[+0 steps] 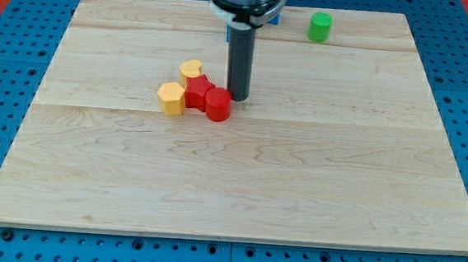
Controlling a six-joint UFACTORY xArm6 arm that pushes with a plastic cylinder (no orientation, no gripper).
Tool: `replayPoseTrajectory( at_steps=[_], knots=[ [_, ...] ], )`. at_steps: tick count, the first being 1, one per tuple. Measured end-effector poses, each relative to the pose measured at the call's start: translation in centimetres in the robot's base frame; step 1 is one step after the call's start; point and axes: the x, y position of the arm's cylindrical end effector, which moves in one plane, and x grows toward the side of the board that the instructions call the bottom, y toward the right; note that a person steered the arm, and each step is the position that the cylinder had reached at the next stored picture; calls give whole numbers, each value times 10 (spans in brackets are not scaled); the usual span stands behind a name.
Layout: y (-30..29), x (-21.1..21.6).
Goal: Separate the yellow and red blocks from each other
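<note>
there was one view only, so nothing was shared between cameras. it looked down at a slant from the near edge of the bench [239,181], facing toward the far edge, far enough back to take in almost the whole board and the blue pegboard [0,49] around it.

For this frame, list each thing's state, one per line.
yellow hexagonal block: touching red star block.
yellow heart block: touching red star block.
red star block: between the yellows and the red cylinder.
red cylinder: against the star.
green cylinder: alone, upright.
my tip: beside red cylinder.
</note>
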Motion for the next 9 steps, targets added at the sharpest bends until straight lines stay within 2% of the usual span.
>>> replayPoseTrajectory(
  at_steps=[1, 2, 4, 5, 6, 7, 9],
  knots=[
    [-2, -1],
    [26, 20],
    [-63, -31],
    [-99, -33],
    [-99, -33],
    [-144, -39],
    [-151, -16]
  ],
)
